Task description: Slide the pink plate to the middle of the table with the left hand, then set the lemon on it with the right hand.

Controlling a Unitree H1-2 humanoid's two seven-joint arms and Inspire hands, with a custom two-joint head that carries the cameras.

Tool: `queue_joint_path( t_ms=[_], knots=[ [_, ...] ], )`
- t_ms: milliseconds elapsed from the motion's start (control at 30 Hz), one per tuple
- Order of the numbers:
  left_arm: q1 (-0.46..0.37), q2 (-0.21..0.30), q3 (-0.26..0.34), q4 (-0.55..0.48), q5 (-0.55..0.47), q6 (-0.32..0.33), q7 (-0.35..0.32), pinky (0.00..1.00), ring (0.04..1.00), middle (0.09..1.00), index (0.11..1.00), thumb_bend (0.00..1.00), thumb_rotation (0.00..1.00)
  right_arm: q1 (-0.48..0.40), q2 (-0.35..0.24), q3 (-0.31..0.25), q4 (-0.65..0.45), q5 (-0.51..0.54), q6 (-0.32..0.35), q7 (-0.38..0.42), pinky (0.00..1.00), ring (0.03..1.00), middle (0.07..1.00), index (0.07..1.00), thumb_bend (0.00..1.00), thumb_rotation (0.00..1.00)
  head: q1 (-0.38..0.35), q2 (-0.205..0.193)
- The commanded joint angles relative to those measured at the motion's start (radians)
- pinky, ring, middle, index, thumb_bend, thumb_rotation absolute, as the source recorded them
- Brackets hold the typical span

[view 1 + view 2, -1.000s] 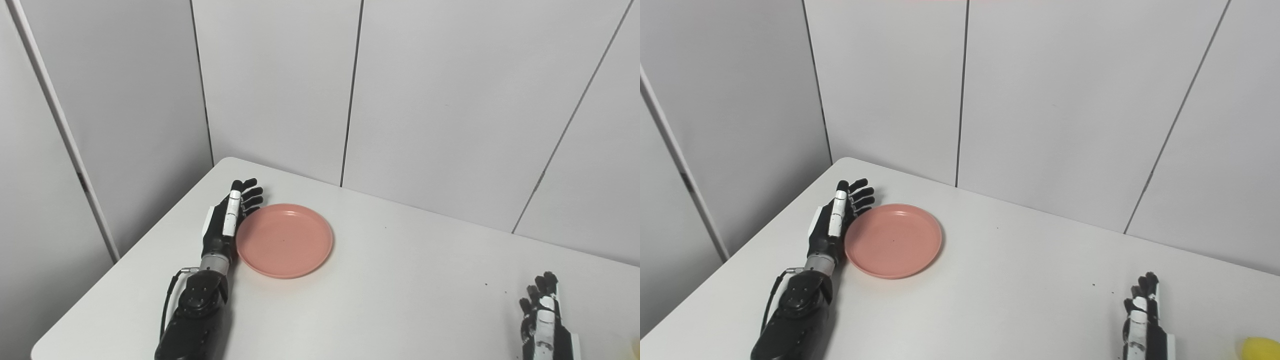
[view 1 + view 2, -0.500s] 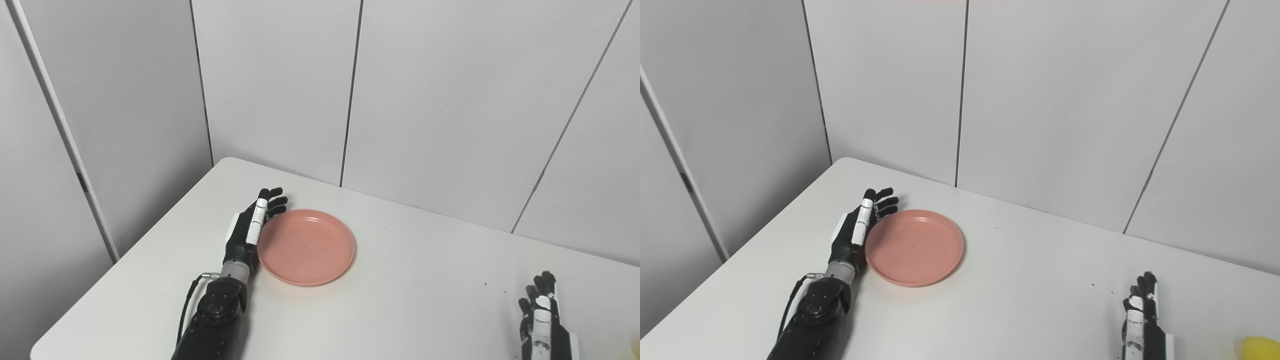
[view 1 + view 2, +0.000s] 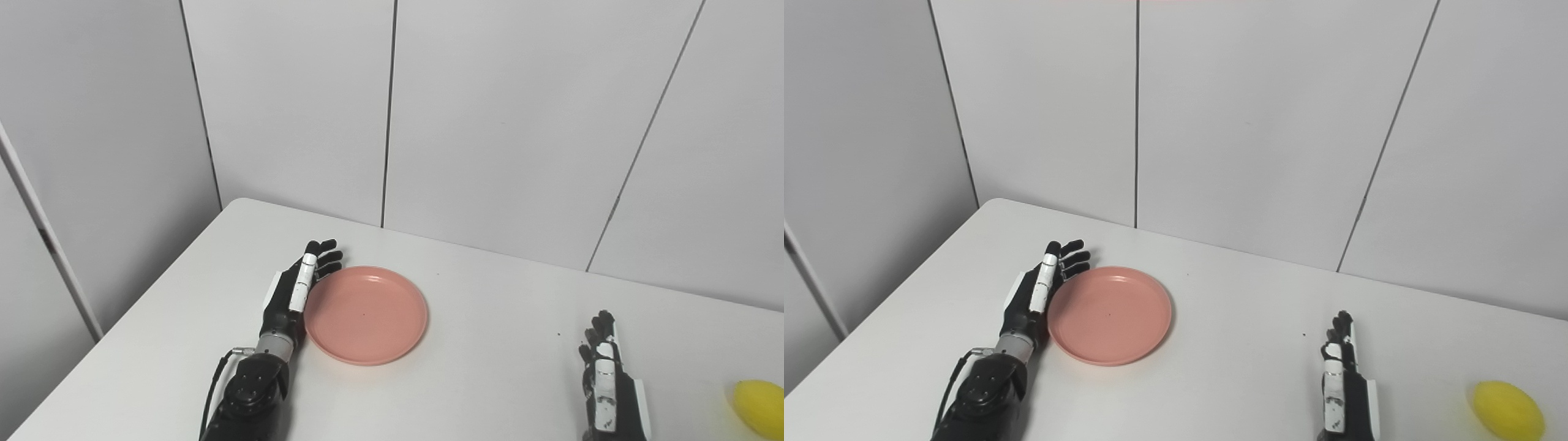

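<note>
The pink plate (image 3: 365,313) lies flat on the white table (image 3: 478,367), left of the middle. My left hand (image 3: 298,289) stands edge-on against the plate's left rim, open, its fingers straight and pointing away from me. Far to the right my right hand (image 3: 1340,378) rests low near the front edge, open and holding nothing. The yellow lemon (image 3: 1508,409) sits on the table to the right of that hand, a clear gap between them.
Grey wall panels (image 3: 490,122) close off the table's back and left sides. The table's rounded far-left corner (image 3: 242,203) lies behind my left hand.
The camera has turned to the right, so the whole scene shifted left and the lemon came into view. My left hand pushed the plate to the right across the table.
</note>
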Motion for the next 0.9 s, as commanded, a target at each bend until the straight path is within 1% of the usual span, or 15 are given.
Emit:
queue_joint_path(
  t_ms=[0, 33, 200, 400, 467, 533, 567, 667, 733, 833, 867],
  knots=[
    [-0.015, 0.0, -0.007, -0.042, -0.002, 0.011, -0.017, 0.78, 0.799, 0.795, 0.778, 0.72, 1.0, -0.022, 0.015, 0.011, -0.047, -0.009, 0.025, 0.009, 1.0, 1.0, 1.0, 0.999, 0.76, 1.0, -0.014, 0.007],
    [-0.013, -0.002, -0.009, -0.045, -0.003, 0.016, -0.019, 0.78, 0.798, 0.793, 0.777, 0.72, 1.0, -0.022, 0.018, 0.014, -0.052, -0.005, 0.034, 0.008, 1.0, 1.0, 1.0, 1.0, 0.77, 1.0, -0.028, 0.013],
    [-0.006, -0.013, -0.014, -0.065, -0.004, 0.04, -0.024, 0.79, 0.805, 0.796, 0.781, 0.69, 1.0, -0.024, 0.025, 0.021, -0.065, -0.014, 0.066, 0.001, 1.0, 1.0, 1.0, 1.0, 0.74, 1.0, -0.056, 0.027],
    [-0.001, -0.03, -0.015, -0.095, -0.01, 0.068, -0.024, 0.8, 0.816, 0.81, 0.789, 0.69, 1.0, -0.033, 0.034, 0.028, -0.057, -0.038, 0.042, -0.005, 1.0, 1.0, 1.0, 1.0, 0.7, 1.0, -0.111, 0.052],
    [-0.002, -0.036, -0.011, -0.098, -0.018, 0.078, -0.025, 0.79, 0.813, 0.807, 0.784, 0.69, 1.0, -0.036, 0.037, 0.029, -0.055, -0.044, 0.043, -0.006, 1.0, 1.0, 1.0, 1.0, 0.71, 1.0, -0.121, 0.053],
    [-0.003, -0.04, -0.011, -0.102, -0.029, 0.096, -0.026, 0.79, 0.811, 0.804, 0.782, 0.69, 1.0, -0.039, 0.042, 0.032, -0.051, -0.045, 0.041, -0.004, 1.0, 1.0, 1.0, 1.0, 0.72, 1.0, -0.167, 0.06],
    [-0.003, -0.042, -0.011, -0.103, -0.032, 0.101, -0.027, 0.79, 0.81, 0.803, 0.782, 0.69, 1.0, -0.04, 0.043, 0.035, -0.051, -0.048, 0.039, -0.003, 1.0, 1.0, 1.0, 1.0, 0.72, 1.0, -0.169, 0.061],
    [-0.003, -0.043, -0.022, -0.101, -0.028, 0.102, -0.035, 0.78, 0.807, 0.801, 0.781, 0.68, 1.0, -0.041, 0.048, 0.04, -0.053, -0.049, 0.04, -0.001, 1.0, 1.0, 1.0, 1.0, 0.71, 1.0, -0.194, 0.064],
    [-0.003, -0.045, -0.032, -0.099, -0.025, 0.099, -0.044, 0.78, 0.81, 0.803, 0.783, 0.69, 1.0, -0.042, 0.052, 0.042, -0.055, -0.044, 0.04, 0.001, 1.0, 1.0, 1.0, 1.0, 0.69, 1.0, -0.207, 0.065],
    [-0.004, -0.05, -0.043, -0.095, -0.029, 0.094, -0.057, 0.79, 0.812, 0.805, 0.785, 0.68, 1.0, -0.043, 0.055, 0.044, -0.059, -0.045, 0.046, 0.001, 1.0, 1.0, 1.0, 1.0, 0.69, 1.0, -0.217, 0.067],
    [-0.005, -0.052, -0.048, -0.092, -0.025, 0.093, -0.059, 0.79, 0.811, 0.803, 0.782, 0.69, 1.0, -0.043, 0.057, 0.045, -0.062, -0.049, 0.053, -0.001, 1.0, 1.0, 1.0, 1.0, 0.69, 1.0, -0.232, 0.07]
  ],
)
